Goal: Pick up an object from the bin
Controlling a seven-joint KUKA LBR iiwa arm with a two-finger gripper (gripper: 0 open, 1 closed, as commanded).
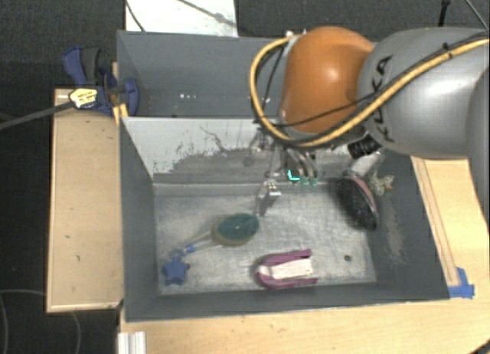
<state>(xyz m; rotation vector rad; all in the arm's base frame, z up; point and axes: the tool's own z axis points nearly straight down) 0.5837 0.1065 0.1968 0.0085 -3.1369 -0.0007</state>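
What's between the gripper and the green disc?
Nothing. In the camera view, only a short stretch of bare bin floor separates the gripper from the green disc.

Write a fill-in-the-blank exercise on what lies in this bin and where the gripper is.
1. The thing nearest the gripper is a flat round disc whose colour is ____.
2. The small blue thing in the lower left corner of the bin is shaped like a ____.
3. The dark oval thing lies on the view's ____ side of the bin.

Missing words: green; star; right.
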